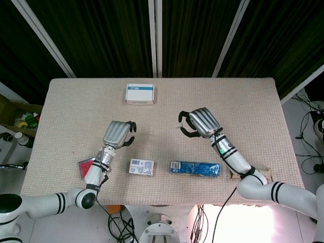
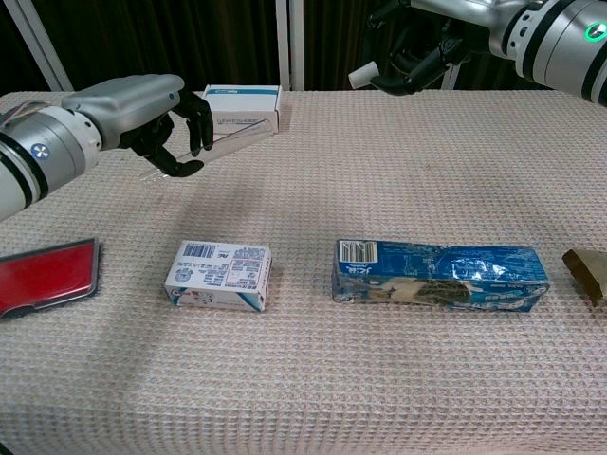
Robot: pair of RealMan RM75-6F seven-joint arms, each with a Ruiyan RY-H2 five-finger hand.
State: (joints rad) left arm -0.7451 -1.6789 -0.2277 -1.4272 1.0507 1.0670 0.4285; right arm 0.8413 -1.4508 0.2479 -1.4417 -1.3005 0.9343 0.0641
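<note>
My left hand [image 1: 119, 134] hovers above the cloth at the left, fingers bent but apart, holding a clear plastic strip; it also shows in the chest view [image 2: 142, 112]. Just below it lies a small white barcode box [image 1: 142, 167] [image 2: 220, 276]. A red flat case [image 1: 85, 167] [image 2: 47, 275] lies partly under my left forearm. My right hand [image 1: 199, 122] [image 2: 417, 43] floats right of centre, fingers loosely curved around a small white cylinder. A long blue packet [image 1: 195, 168] [image 2: 441, 275] lies in front of it.
A white-and-blue box [image 1: 140, 94] [image 2: 244, 106] lies at the back centre of the beige cloth-covered table [image 1: 243, 101]. A brown item [image 1: 266, 175] [image 2: 588, 270] sits at the front right edge. Clutter stands on the floor to the left.
</note>
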